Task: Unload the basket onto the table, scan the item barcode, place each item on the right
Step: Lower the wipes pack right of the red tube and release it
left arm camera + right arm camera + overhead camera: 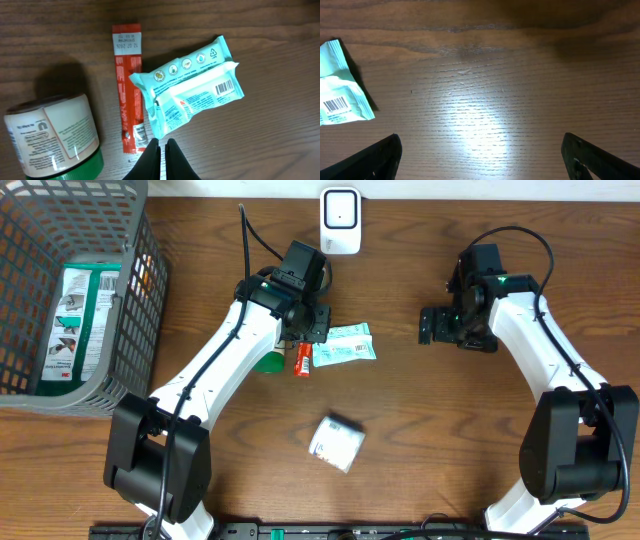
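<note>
A teal wipes packet (345, 345) lies flat on the wooden table, barcode (225, 87) facing up. My left gripper (162, 144) is shut with nothing between its fingers, its tips just short of the packet's (190, 95) near edge. In the overhead view the left gripper (316, 330) sits at the packet's left end. My right gripper (432, 326) stands open over bare wood, to the right of the packet. Only the packet's corner (340, 95) shows in the right wrist view, left of the wide-apart right gripper (480, 150). A white scanner (340, 220) stands at the back edge.
A red stick sachet (129, 90) lies beside the packet, and a green-lidded jar (55, 135) lies on its side left of it. A white wrapped item (337, 442) rests nearer the front. A grey basket (140, 290) at the left holds a green-and-white box (80, 320).
</note>
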You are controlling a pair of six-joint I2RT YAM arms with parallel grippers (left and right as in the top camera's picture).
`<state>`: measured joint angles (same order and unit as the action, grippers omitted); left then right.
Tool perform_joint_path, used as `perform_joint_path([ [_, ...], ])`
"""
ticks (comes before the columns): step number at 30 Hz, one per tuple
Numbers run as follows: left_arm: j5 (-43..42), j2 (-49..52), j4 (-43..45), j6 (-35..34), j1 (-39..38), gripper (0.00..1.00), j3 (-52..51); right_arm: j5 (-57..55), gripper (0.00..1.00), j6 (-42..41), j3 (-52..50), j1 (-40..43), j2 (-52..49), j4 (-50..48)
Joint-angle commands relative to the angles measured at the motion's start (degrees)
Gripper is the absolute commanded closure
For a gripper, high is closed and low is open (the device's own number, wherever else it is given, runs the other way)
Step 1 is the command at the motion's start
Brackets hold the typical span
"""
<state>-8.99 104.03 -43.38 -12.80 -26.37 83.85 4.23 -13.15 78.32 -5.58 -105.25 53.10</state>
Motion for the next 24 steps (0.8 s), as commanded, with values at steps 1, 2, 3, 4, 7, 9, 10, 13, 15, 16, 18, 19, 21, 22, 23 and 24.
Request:
perform_joint_path([
  [1, 0.94, -0.31, -0.31, 1.2, 0.26, 0.92, 0.92, -0.33, 0.01, 0.11, 0.66, -0.09, 0.76, 0.07],
  [2, 0.94, -0.31, -0.31, 1.22, 0.26, 0.92, 0.92, -0.33, 0.01, 0.13, 0.66, -0.09, 0.76, 0.07],
  [3, 1.09, -0.31, -0.31, 1.22, 0.26, 0.93, 0.92, -0.33, 0.01, 0.11, 0.66, -0.09, 0.76, 0.07],
  [4, 1.46, -0.31, -0.28, 1.27, 0.26, 0.93, 0.92, -0.33, 0.01, 0.13, 0.66, -0.09, 0.76, 0.07],
  [7, 5.25, -0.31, -0.37, 1.46, 0.26, 0.92, 0.92, -0.33, 0.01, 0.11, 0.66, -0.09, 0.76, 0.07],
  [9, 7.02, -0.31, -0.52, 1.46, 0.26, 0.93, 0.9, -0.33, 0.01, 0.11, 0.66, -0.09, 0.76, 0.07],
  [10, 7.13, -0.31, -0.52, 1.6, 0.26, 0.92, 0.9, -0.33, 0.01, 0.13, 0.66, -0.09, 0.76, 0.07],
  [13, 7.1, -0.31, -0.52, 1.66, 0.26, 0.92, 0.9, -0.33, 0.01, 0.11, 0.66, -0.09, 0.76, 0.07],
  [15, 7.1, -0.31, -0.52, 1.66, 0.26, 0.92, 0.9, -0.33, 0.01, 0.11, 0.66, -0.09, 0.76, 0.07],
  [16, 7.13, -0.31, -0.52, 1.66, 0.26, 0.92, 0.9, -0.33, 0.01, 0.11, 0.66, -0.09, 0.76, 0.07],
  [18, 7.1, -0.31, -0.52, 1.66, 0.26, 0.92, 0.9, -0.33, 0.01, 0.11, 0.66, -0.09, 0.76, 0.07],
  [19, 7.1, -0.31, -0.52, 1.64, 0.26, 0.92, 0.9, -0.33, 0.01, 0.11, 0.66, -0.09, 0.76, 0.07],
  [21, 7.1, -0.31, -0.52, 1.66, 0.26, 0.92, 0.9, -0.33, 0.01, 0.11, 0.66, -0.09, 0.76, 0.07],
  [22, 7.1, -0.31, -0.52, 1.64, 0.26, 0.92, 0.9, -0.33, 0.01, 0.11, 0.66, -0.09, 0.76, 0.07],
  [23, 7.13, -0.31, -0.52, 1.66, 0.26, 0.92, 0.9, -0.33, 0.01, 0.13, 0.66, -0.09, 0.76, 0.07],
  [24, 7.1, -0.31, -0.52, 1.64, 0.26, 0.92, 0.9, -0.33, 0.01, 0.11, 0.66, -0.09, 0.76, 0.07],
])
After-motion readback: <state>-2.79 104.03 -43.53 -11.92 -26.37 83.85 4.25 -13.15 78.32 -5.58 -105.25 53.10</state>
